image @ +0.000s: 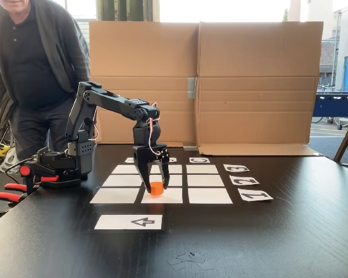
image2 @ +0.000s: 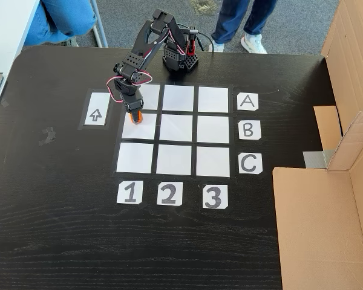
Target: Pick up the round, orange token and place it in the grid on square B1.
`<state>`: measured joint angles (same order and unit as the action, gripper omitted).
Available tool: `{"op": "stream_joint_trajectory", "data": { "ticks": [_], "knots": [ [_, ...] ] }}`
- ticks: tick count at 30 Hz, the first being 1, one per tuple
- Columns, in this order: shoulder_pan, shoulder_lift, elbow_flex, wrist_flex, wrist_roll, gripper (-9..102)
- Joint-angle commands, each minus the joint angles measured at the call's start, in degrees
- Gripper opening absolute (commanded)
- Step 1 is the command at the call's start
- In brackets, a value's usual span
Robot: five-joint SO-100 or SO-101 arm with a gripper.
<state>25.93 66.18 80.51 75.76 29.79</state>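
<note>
Now the jaws (image: pixel 155 189) (image2: pixel 133 118) are closed around the token (image: pixel 156 188) (image2: pixel 134 118), which sits low over square B1 (image: pixel 162 196) (image2: pixel 140 127) of the grid (image: pixel 206 180) (image2: pixel 178 128) on the bench (image: pixel 290 231); contact with the paper is unclear.

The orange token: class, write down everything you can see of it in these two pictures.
The orange token is a small, short cylinder, bright orange, plastic by its look. It stands upright between the fingers of the black tool, low over or on a white paper square. In the view from above, the token sits at the middle row, first column of the grid, the row labelled B. Whether it touches the paper cannot be told.
</note>
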Motion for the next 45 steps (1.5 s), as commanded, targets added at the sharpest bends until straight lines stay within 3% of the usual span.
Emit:
{"op": "stream_joint_trajectory", "data": {
  "ticks": [1, 9, 13, 26, 38, 45],
  "knots": [
    [-0.3, 0.0, -1.1, -1.1, 0.6, -1],
    [0.1, -1.3, -1.4, -2.4, 0.6, 2],
    [0.6, -1.4, -1.1, -2.1, 0.4, 31],
    [2.4, 0.3, 1.1, 1.2, 0.2, 76],
    [12.4, 23.6, 8.3, -1.1, 0.1, 88],
    [21.0, 39.7, 12.1, -9.9, 3.7, 89]
  ]
}}
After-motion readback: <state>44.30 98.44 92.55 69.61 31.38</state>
